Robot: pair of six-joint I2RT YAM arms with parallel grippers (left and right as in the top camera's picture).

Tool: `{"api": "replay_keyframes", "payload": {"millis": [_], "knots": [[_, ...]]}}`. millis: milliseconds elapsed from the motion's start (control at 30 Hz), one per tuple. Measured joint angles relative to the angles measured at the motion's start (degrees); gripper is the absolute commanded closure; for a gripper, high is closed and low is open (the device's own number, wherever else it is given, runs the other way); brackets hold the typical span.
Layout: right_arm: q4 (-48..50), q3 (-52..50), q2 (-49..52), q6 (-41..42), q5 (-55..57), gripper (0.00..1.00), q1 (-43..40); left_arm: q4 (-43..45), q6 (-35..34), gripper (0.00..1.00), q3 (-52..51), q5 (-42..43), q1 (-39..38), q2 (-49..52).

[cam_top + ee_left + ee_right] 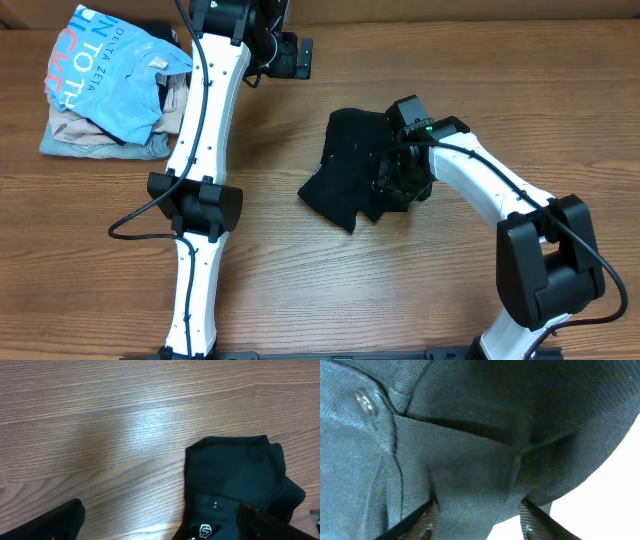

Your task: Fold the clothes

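One black shirt (350,170) lies bunched on the counter (300,280), right of centre. A button (365,402) and a small white logo (205,531) show. Right end effector (480,517) closing on a fold of the shirt, cloth between its fingers (427,522). Left end effector (298,57) hangs near the far edge, jaws wide apart, holding nothing. Pile of clothes (110,90) at far left corner, well apart.

I am seeing a plain black polo shirt (350,165) with a white logo (205,531); left of it, a light blue, white-lettered T-shirt (115,85) is covering beige garments (72,127).
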Motion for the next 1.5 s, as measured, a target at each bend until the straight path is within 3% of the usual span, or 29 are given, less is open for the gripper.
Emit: {"api": "replay_keyframes", "payload": {"millis": [100,267,300,800,1100,1367,1467,1500], "knots": [[0.9,0.0,0.0,0.1,0.0,0.62,0.0,0.0,0.0,0.00,0.0,-0.4,0.0,0.0],[0.5,0.0,0.0,0.3,-0.1,0.94,-0.3,-0.2,0.0,0.00,0.0,-0.6,0.0,0.0],[0.3,0.1,0.0,0.6,0.0,0.96,-0.4,-0.2,0.0,0.00,0.0,-0.6,0.0,0.0],[-3.6,13.3,-0.3,-4.4,-0.3,0.96,-9.3,-0.3,0.0,0.00,0.0,-1.0,0.0,0.0],[-5.5,12.7,-0.4,-7.3,-0.2,0.96,-12.9,-0.5,0.9,0.00,0.0,-1.0,0.0,0.0],[-4.9,4.7,-0.4,-8.2,-0.2,0.96,-13.2,-0.5,1.3,0.00,0.0,-1.0,0.0,0.0],[-4.9,3.8,-0.4,-8.4,-0.2,0.89,-13.2,-0.8,1.6,0.00,0.0,-1.0,0.0,0.0],[-4.8,3.8,-0.4,-8.4,-0.2,0.82,-13.2,-0.9,1.7,0.00,0.0,-1.0,0.0,0.0]]}}
